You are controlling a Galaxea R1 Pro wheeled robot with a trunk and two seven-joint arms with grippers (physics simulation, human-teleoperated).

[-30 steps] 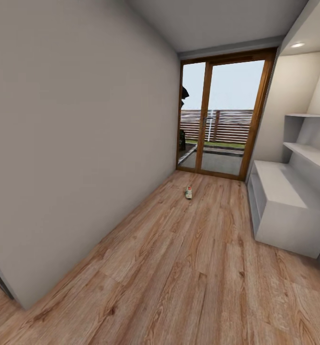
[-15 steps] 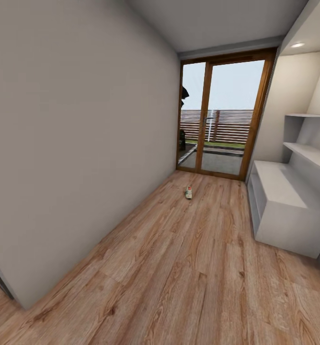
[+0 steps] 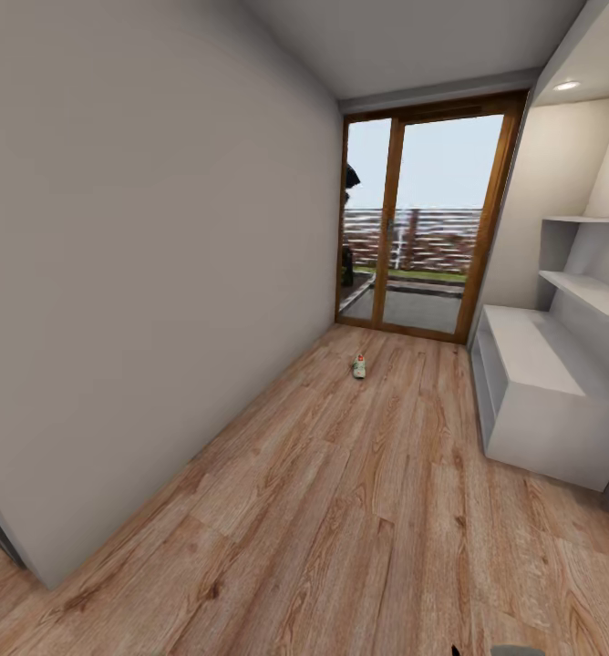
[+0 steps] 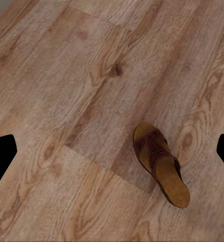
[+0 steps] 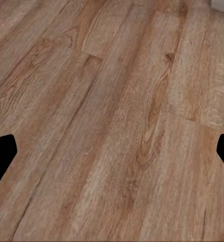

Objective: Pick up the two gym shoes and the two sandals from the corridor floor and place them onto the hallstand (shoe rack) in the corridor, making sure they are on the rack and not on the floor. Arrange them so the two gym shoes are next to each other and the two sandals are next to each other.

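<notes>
One gym shoe (image 3: pixel 358 366) is counted far down the floor, one sandal (image 4: pixel 161 165), and two wall shelves (image 3: pixel 593 292).

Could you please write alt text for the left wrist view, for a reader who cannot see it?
One brown sandal with a tan footbed lies flat on the wood-plank floor, nothing touching it. The left tool's two dark fingertips show at opposite edges of the picture, spread wide apart and holding nothing.

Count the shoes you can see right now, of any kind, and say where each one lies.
2. One gym shoe lies on the corridor floor far ahead, near the glass door. One sandal lies flat on the planks below the left wrist camera. Others may be out of sight.
</notes>
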